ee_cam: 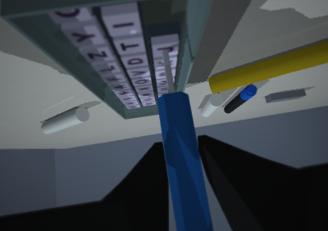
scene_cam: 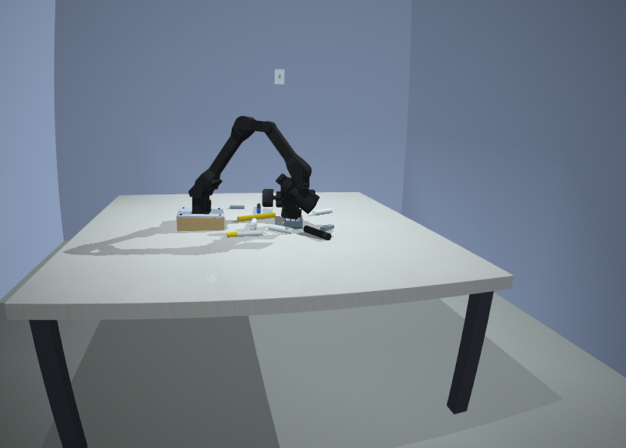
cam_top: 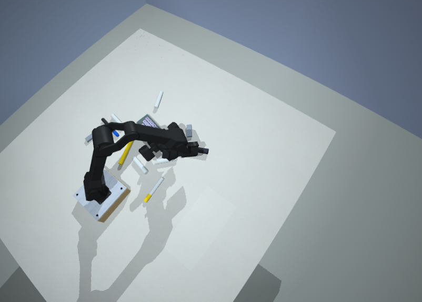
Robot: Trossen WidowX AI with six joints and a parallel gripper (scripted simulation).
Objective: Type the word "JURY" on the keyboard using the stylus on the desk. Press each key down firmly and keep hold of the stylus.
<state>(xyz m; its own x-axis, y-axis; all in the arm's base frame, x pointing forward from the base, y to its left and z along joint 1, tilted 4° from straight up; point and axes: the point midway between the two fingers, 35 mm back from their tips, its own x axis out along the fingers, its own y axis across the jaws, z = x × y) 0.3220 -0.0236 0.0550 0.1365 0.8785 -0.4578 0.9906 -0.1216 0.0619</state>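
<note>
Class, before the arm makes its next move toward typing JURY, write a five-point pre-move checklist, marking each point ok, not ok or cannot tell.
1. Gripper shut on the blue stylus: ok.
2. Stylus tip pointing toward the keyboard: ok, it overlaps the J key in the wrist view.
3. Tip pressing the J key down: cannot tell, contact is not clear.
4. All the letters needed readable in the wrist view: not ok, J and Y read clearly, but U and R do not.
5. Yellow rod off the keys: ok, it lies beside the keyboard.
</note>
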